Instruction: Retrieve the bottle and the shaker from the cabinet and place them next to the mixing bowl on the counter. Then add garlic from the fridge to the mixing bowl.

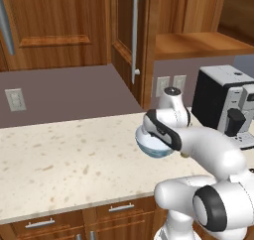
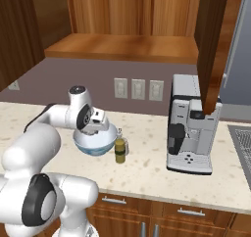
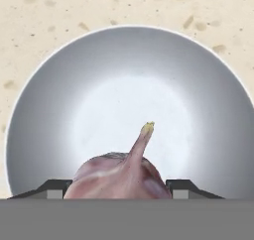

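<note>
Jaws closed on the garlic [image 3: 119, 174], stem pointing forward, the gripper [image 3: 119, 187] poised directly above the white hollow of the bowl [image 3: 44, 110] so a release drops it inside, bottle [image 2: 119, 150] just beside on the counter [image 2: 147, 167].

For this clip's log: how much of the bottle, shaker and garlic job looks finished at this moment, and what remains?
Done: the bottle stands on the counter right beside the mixing bowl, with what looks like the pale shaker just behind it. In hand: the hand view shows the gripper holding the garlic between its jaws, directly above the bowl's white inside. Left: letting the garlic go into the bowl.
</note>
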